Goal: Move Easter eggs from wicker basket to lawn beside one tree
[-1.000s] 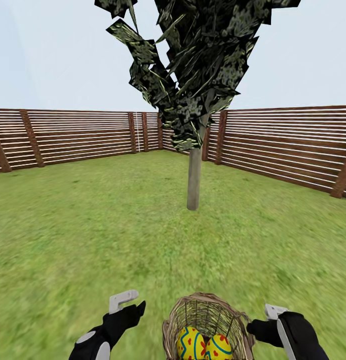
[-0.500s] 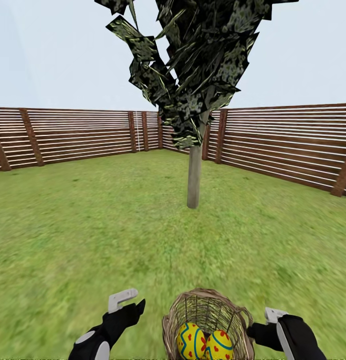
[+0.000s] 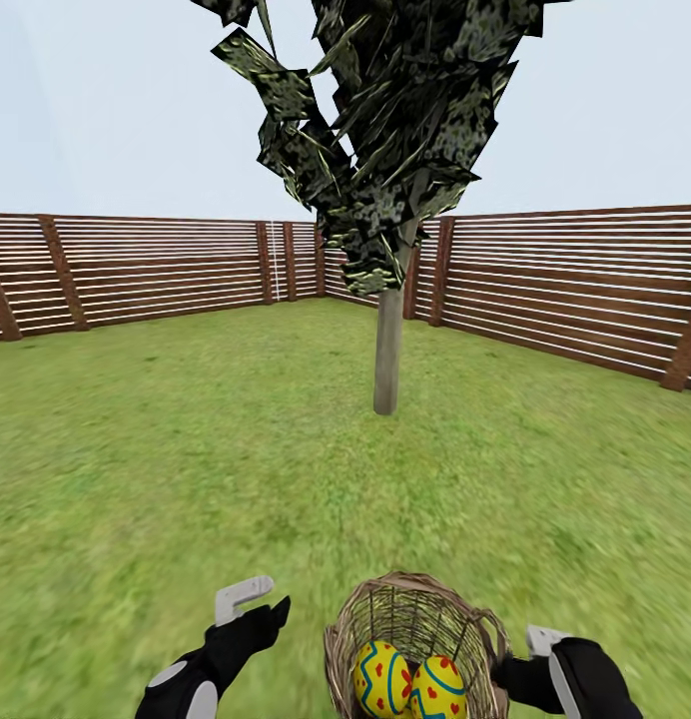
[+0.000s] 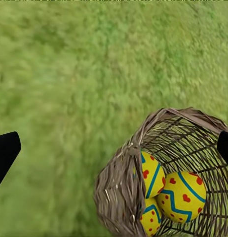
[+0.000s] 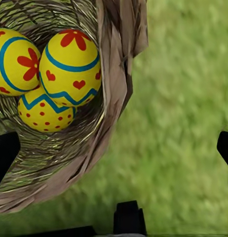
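We are at the stage of getting into place: the basket [image 3: 415, 639] sits on the lawn in front of us between our two arms, with all three eggs [image 5: 69, 61] inside it, two of them showing from the head camera and the third tucked beneath. Our right hand [image 3: 505, 667] is at the basket's rim but open, not holding it. Our left hand [image 3: 258, 605] hangs released beside the basket, touching nothing. The tree [image 3: 387, 350] stands well ahead across the lawn [image 3: 186, 449]. Next, we judge, we need to grip the basket, close that gap, set the basket down near the trunk, and lift the eggs out one at a time.
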Available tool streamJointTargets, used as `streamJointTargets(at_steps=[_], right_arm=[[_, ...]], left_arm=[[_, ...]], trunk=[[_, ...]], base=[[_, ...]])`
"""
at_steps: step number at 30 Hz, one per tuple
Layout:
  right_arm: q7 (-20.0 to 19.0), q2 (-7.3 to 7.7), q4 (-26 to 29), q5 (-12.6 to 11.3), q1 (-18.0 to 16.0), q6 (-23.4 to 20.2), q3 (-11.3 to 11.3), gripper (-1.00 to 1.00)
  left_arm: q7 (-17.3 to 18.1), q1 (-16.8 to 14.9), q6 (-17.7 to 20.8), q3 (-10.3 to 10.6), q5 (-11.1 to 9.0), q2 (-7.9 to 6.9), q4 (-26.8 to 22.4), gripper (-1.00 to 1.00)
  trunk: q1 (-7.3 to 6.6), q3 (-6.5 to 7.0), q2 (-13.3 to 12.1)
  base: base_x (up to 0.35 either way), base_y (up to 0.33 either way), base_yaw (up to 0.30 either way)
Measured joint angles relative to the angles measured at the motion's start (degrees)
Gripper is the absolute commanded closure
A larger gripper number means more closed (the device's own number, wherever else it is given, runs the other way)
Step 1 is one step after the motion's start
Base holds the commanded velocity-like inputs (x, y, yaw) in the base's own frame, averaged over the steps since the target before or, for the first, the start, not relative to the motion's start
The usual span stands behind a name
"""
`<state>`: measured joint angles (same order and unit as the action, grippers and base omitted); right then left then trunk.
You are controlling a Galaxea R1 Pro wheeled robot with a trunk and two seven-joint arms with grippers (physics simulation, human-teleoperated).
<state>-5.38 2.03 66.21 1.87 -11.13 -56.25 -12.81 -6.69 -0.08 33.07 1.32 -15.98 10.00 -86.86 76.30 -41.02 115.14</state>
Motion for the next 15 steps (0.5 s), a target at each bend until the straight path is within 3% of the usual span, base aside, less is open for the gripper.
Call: streamJointTargets(at_steps=[8, 15], right_arm=[[0.14, 0.04, -4.85, 0.06, -0.87, 0.4, 0.14, -1.0], [0.29, 0.6, -18.73, 0.19, -10.75, 3.21, 0.04, -1.0]], left_arm=[[0.03, 0.0, -0.08, -1.52, -0.02, -0.03, -0.05, -1.0], [0.03, -0.01, -0.1, -1.71, -0.06, -0.03, -0.16, -1.0]], trunk=[[0.0, 0.0, 0.0], [0.0, 0.0, 0.0]], base=[[0.0, 0.0, 0.0], [0.0, 0.0, 0.0]])
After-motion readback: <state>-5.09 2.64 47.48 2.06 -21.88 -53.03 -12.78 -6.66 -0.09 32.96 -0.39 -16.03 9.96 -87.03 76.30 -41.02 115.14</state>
